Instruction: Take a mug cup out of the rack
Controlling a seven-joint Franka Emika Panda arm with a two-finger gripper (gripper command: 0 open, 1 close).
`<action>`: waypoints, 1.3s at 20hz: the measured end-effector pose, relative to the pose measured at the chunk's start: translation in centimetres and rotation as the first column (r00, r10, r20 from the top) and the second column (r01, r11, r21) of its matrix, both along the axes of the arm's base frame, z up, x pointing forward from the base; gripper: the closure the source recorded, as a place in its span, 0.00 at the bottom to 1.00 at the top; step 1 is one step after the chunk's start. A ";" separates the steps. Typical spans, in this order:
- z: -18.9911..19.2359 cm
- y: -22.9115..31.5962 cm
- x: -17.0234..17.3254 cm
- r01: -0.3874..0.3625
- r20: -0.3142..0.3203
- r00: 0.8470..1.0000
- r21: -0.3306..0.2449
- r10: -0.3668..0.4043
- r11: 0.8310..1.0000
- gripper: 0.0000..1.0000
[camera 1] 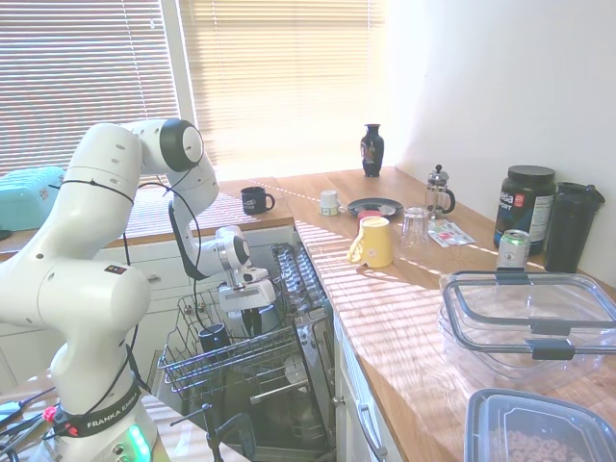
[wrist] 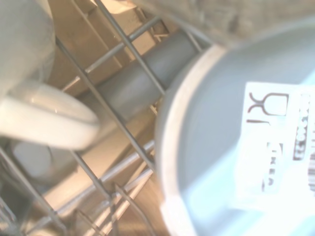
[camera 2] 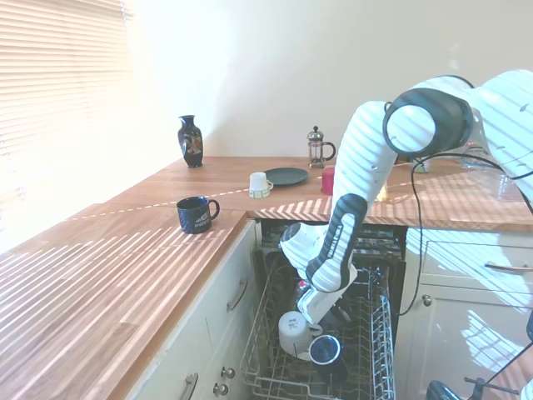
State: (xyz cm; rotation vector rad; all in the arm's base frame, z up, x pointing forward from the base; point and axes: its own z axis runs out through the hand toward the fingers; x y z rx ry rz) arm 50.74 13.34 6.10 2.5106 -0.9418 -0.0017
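Note:
The mug cup (camera 1: 214, 337), dark and glossy, sits in the rack (camera 1: 189, 368) with its mouth facing the second exterior camera (camera 2: 325, 348). The rack (camera 2: 256, 367) is pulled out of the open dishwasher under the counter. My gripper (camera 1: 246, 318) reaches down into the rack, just right of the dark mug in the first exterior view. In the second exterior view the gripper (camera 2: 310, 317) hangs over a white upside-down mug (camera 2: 291, 332), with the dark mug beside it. The wrist view shows a grey-blue cup's base (wrist: 231, 147) and rack wires (wrist: 106, 110).
On the wooden counter stand a dark mug with white print (camera 1: 255, 200), a yellow mug (camera 1: 373, 241), a glass (camera 1: 415, 226), a French press (camera 1: 439, 192) and a vase (camera 1: 372, 149). Clear plastic containers (camera 1: 525, 318) sit at the near right.

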 end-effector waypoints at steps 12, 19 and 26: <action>6.1 2.5 -3.4 -0.049 0.061 0.997 0.012 0.048 0.999 1.00; 10.7 5.4 -7.2 -0.091 0.108 0.990 0.057 0.085 0.994 1.00; 17.5 4.5 -8.8 -0.077 0.201 0.978 0.116 0.052 0.990 1.00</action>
